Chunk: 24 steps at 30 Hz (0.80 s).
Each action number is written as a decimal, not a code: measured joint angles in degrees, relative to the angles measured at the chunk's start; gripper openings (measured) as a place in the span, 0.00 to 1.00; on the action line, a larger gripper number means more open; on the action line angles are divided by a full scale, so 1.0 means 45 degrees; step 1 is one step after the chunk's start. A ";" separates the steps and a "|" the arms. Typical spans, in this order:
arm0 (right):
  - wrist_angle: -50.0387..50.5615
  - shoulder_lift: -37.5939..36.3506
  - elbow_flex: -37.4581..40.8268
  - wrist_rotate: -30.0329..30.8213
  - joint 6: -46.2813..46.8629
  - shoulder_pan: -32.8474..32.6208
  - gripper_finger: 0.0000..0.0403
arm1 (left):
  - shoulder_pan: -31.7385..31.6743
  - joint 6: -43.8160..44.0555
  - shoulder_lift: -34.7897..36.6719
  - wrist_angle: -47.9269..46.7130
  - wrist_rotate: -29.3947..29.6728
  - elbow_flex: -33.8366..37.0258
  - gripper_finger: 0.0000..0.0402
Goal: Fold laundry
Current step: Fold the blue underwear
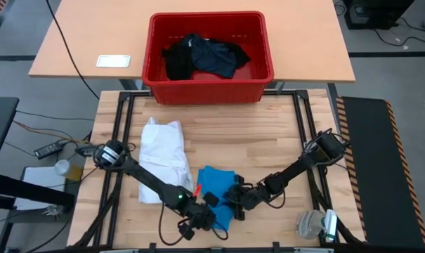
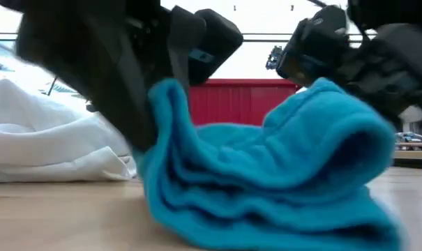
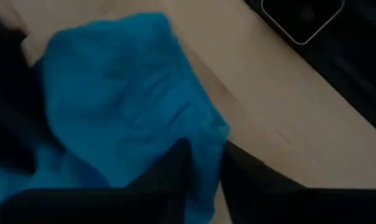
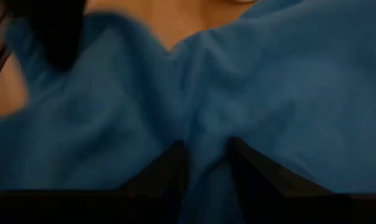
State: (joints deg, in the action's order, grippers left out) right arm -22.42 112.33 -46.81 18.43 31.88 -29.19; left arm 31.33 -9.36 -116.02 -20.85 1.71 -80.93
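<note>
Both grippers working the blue piece at the bench's near edge.

White shirt lies beyond the left jaws; blue piece sits between both. Right gripper pinches a blue fold; left gripper straddles the hem, grip uncertain. Uneven release could unroll the fold.

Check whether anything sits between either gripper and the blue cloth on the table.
Nothing visible does. Both grippers are already on the blue cloth: the left gripper has a fold of it between its fingers, and so does the right gripper. The white shirt lies beside it, clear of both.
</note>
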 joint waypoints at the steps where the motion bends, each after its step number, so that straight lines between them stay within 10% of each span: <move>1: -0.0007 0.0000 -0.0003 0.0063 0.0271 0.0059 0.34 | 0.0076 0.0051 -0.0007 -0.0067 0.0085 0.0000 0.28; 9: 0.0076 0.0024 0.0021 0.1237 0.1590 0.0335 0.34 | 0.1165 0.0386 -0.0041 -0.0566 0.2874 -0.0626 0.55; 24: 0.1064 0.0024 0.0021 0.3496 0.4362 0.0913 0.32 | 0.0448 -0.0047 -0.0621 -0.0918 0.4258 -0.0894 0.48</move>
State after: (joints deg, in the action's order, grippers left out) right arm -17.63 112.44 -46.72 34.16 51.50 -25.08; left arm 33.35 -9.57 -118.81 -24.98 20.87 -84.95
